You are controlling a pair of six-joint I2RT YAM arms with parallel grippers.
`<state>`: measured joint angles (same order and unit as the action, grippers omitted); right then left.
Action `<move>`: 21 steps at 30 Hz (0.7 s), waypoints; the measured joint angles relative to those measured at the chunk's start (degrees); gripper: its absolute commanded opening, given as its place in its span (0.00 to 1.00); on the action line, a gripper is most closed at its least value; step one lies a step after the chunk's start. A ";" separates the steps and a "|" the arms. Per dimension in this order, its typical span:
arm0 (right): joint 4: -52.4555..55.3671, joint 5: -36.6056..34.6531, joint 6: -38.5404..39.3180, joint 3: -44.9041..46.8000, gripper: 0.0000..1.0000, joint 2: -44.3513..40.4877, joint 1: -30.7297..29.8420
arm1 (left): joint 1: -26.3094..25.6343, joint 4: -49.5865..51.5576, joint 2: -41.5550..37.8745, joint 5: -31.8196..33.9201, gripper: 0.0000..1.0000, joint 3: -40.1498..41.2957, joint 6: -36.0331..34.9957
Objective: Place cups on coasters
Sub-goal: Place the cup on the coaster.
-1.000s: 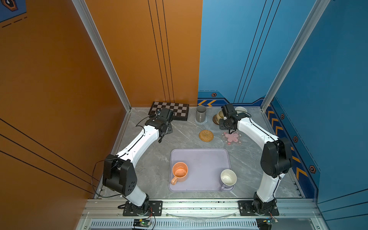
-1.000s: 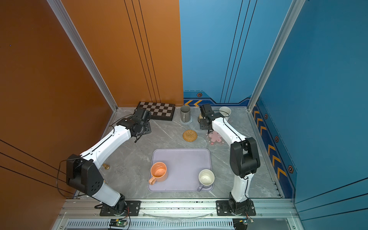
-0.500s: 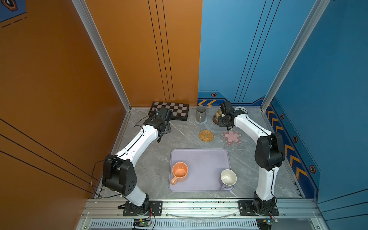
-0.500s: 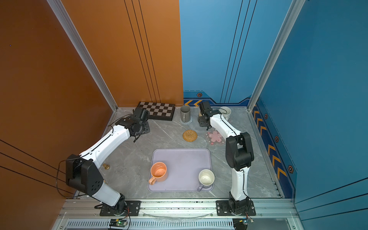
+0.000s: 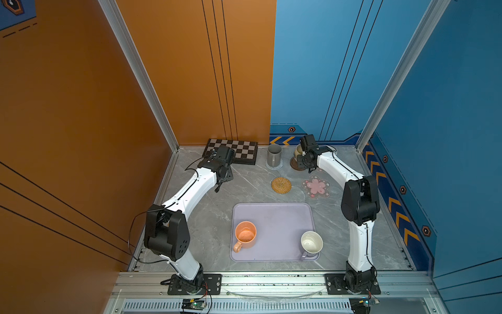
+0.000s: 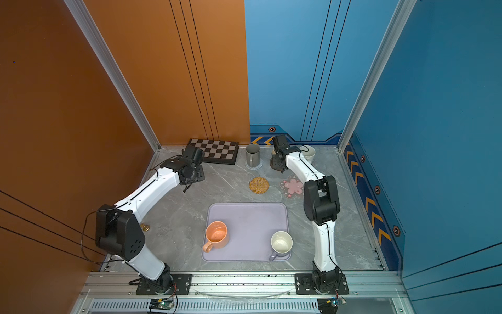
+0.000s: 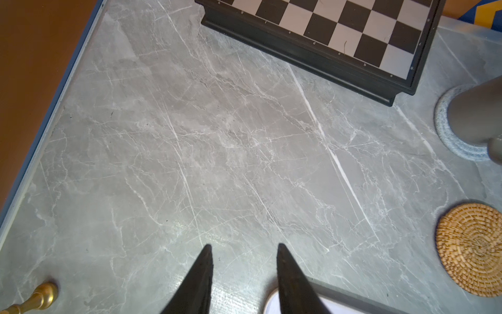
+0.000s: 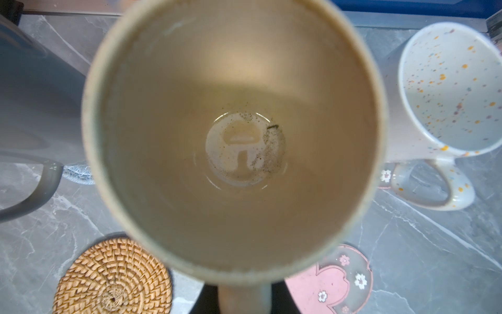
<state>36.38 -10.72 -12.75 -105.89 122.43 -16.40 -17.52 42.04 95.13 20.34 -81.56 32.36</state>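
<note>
My right gripper (image 8: 244, 299) is shut on the handle of the beige-yellow cup (image 8: 233, 136), holding it over the dark-brown wooden coaster (image 5: 295, 165) at the back; whether it rests there I cannot tell. The grey cup (image 5: 273, 156) stands on the pale-blue spiral coaster (image 7: 448, 136). The speckled white cup (image 6: 308, 153) sits on a pink-flower coaster (image 8: 385, 176). The rattan coaster (image 5: 281, 185) and another pink-flower coaster (image 5: 316, 186) lie bare. The orange cup (image 5: 245, 235) and lavender cup (image 5: 311, 243) stand on the tray. My left gripper (image 7: 244, 252) hangs open and empty over bare table.
The lavender tray (image 5: 274, 217) lies at the front centre. A chequered board (image 5: 239, 151) lies at the back left by the wall. A small gold chess piece (image 6: 145, 227) stands near the left edge. Walls enclose the table on three sides.
My right arm has carried the beige-yellow cup slightly back and left, its elbow folding in. The left arm has barely moved.
</note>
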 measured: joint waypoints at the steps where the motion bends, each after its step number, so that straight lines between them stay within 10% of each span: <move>1: 0.02 0.02 0.07 -0.07 0.00 0.22 0.07 | 0.00 0.02 0.37 -0.02 0.40 -0.17 0.00; 21: 0.02 0.07 0.35 -3.93 0.00 4.17 1.11 | 1.22 0.00 6.56 -1.95 0.38 -3.82 -0.63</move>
<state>36.40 -10.66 -12.40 -109.82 126.61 -15.29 -16.29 42.04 101.69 18.39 -85.38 31.73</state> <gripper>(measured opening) 0.190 0.386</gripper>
